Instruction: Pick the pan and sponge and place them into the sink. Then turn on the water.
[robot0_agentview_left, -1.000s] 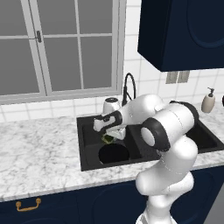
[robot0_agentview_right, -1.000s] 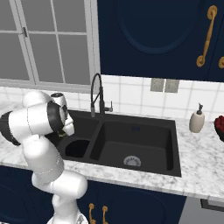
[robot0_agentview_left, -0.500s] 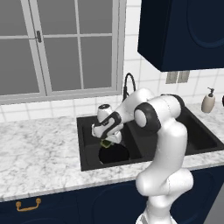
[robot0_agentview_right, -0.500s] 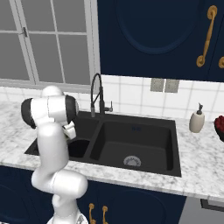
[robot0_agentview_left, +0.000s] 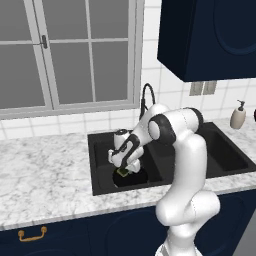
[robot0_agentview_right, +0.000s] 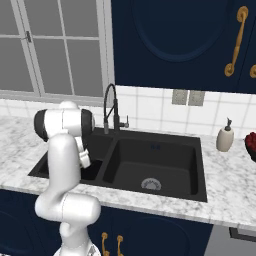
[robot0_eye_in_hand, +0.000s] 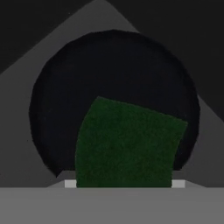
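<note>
Green on top, the sponge (robot0_eye_in_hand: 127, 146) was pinched in the gripper (robot0_agentview_left: 123, 170) low in the left bowl of the black sink (robot0_agentview_left: 98, 165), right over the round pan (robot0_eye_in_hand: 52, 87).

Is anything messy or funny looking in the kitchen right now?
Nothing looks spilled or broken. The pincer holds the sponge just over the pan, which already sits in the left basin of the sink. No water runs from the faucet.
</note>
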